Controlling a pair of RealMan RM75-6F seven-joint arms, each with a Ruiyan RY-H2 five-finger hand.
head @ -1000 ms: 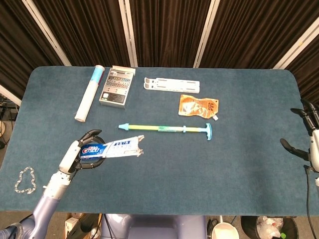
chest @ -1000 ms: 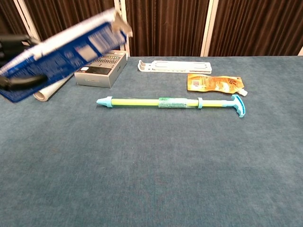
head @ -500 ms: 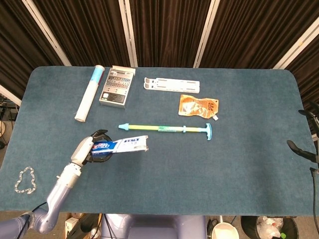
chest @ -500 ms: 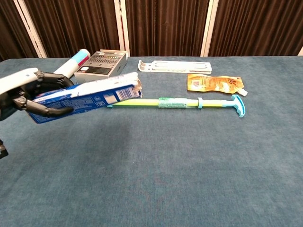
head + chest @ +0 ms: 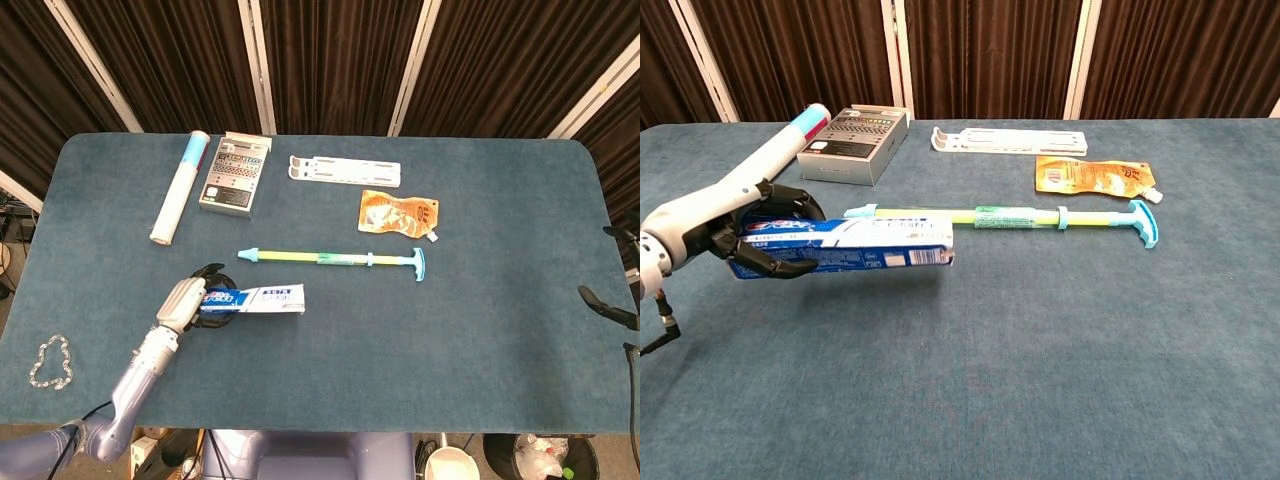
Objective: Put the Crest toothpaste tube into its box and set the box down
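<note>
The Crest toothpaste box (image 5: 845, 246) is lying level at or just above the blue table (image 5: 480, 330), just in front of the long green and yellow stick (image 5: 335, 259). The left hand (image 5: 755, 235) is wrapping its fingers around the box's near end. No loose tube is showing, so boxing looks done; release remains. The right hand (image 5: 612, 305) is barely showing at the table's edge, its state unreadable.

Left hand (image 5: 745, 235) grips Crest box (image 5: 845, 247) (lying level).
</note>
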